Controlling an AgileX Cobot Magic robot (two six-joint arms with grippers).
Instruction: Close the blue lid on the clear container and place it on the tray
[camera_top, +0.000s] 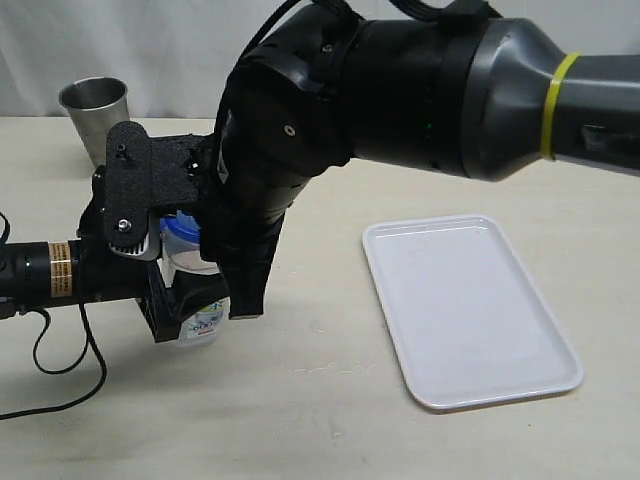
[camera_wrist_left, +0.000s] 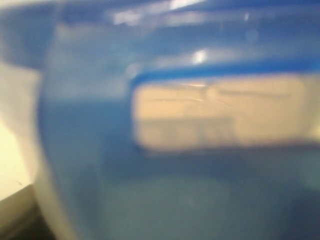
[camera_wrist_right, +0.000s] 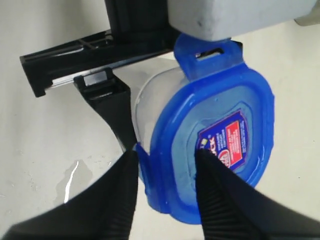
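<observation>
My left fingers (camera_top: 160, 305) clasp the tall clear container (camera_wrist_right: 150, 100), capped by the translucent blue lid (camera_wrist_right: 250, 100). My ribbed right fingers (camera_wrist_right: 117, 200) straddle one flap (camera_wrist_right: 142, 162); I cannot tell whether they clench it.

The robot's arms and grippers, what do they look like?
The right arm is rounded, black at the wrist and grey further back, with a yellow band around it. The right gripper has black ribbed fingers. The left arm is black and tubular, with a gold label and black cables trailing from it.
</observation>
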